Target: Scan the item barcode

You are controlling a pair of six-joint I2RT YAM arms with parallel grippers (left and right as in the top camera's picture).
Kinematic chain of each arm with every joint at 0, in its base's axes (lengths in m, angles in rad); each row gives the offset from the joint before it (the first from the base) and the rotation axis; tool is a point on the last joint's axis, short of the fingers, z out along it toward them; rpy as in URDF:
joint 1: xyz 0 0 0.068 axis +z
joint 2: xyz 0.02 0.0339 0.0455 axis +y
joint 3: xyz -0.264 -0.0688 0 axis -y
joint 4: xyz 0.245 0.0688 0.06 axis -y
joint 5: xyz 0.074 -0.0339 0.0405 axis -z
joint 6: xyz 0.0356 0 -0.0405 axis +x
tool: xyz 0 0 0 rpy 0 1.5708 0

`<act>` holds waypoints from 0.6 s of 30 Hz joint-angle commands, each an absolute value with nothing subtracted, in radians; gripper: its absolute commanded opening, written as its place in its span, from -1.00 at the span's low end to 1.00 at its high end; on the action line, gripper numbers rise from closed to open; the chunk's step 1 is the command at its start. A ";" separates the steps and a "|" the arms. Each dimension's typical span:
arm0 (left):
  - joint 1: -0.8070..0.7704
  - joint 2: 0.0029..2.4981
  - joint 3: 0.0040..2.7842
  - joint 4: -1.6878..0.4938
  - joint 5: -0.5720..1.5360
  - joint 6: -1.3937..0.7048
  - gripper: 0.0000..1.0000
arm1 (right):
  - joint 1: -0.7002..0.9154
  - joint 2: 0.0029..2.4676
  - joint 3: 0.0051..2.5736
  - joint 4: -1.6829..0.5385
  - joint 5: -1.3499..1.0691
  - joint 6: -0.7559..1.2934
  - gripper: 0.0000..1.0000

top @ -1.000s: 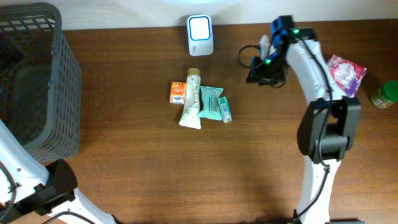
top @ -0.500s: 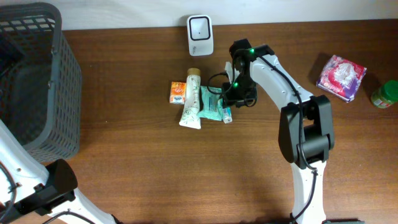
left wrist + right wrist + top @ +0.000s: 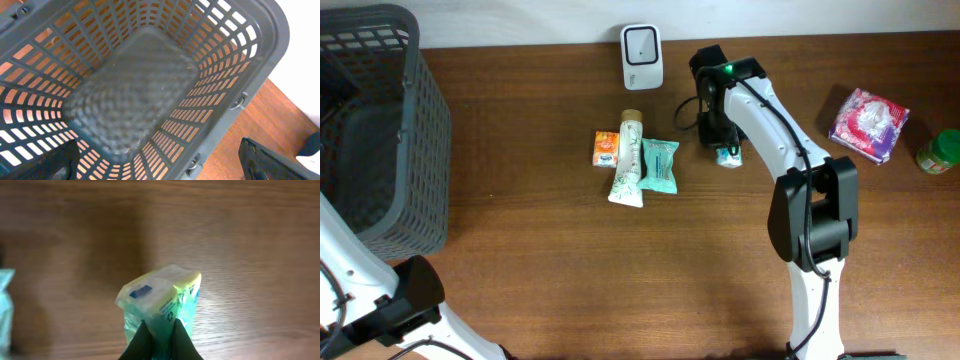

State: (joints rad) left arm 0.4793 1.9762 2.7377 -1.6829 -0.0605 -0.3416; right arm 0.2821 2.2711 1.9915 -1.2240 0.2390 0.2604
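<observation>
green packet [image 3: 161, 296] pinched by right claw [image 3: 159, 326], lifted

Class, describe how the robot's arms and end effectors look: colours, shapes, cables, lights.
The left arm and right arm have white links and black joints. The right carries a green light and a looping black cable near its wrist. The left end effector and right end effector have black fingers.
</observation>
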 commanded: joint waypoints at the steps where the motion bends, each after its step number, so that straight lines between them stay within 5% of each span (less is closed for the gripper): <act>1: 0.481 1.971 2.740 -1.682 -0.065 -0.348 0.98 | 0.282 2.257 2.000 -1.223 0.268 0.297 -0.78; 4: 0.481 1.971 2.740 -1.682 -0.065 -0.348 0.98 | 0.282 2.266 2.000 -1.213 0.113 0.297 0.25; 6: 0.481 1.971 2.740 -1.682 -0.065 -0.348 0.99 | 0.279 2.266 2.000 -1.205 0.114 0.294 0.43; 7: 0.481 1.971 2.740 -1.682 -0.065 -0.348 0.98 | 0.270 2.266 2.000 -1.193 0.127 0.293 0.75; 9: 0.481 1.971 2.740 -1.682 -0.065 -0.348 0.98 | 0.215 2.266 2.000 -1.180 0.137 0.290 0.98; 10: 0.481 1.971 2.740 -1.682 -0.065 -0.347 0.98 | 0.183 2.266 2.000 -1.182 0.107 0.248 0.93; 13: 0.481 1.971 2.740 -1.682 -0.065 -0.348 0.98 | 0.054 2.268 2.000 -1.172 -0.151 0.029 0.36; 15: 0.481 1.971 2.740 -1.682 -0.065 -0.348 0.98 | -0.001 2.280 2.000 -1.166 -0.175 0.026 -0.17; 18: 0.481 1.971 2.740 -1.682 -0.065 -0.348 0.98 | -0.028 2.313 1.996 -1.163 -0.312 -0.002 -0.22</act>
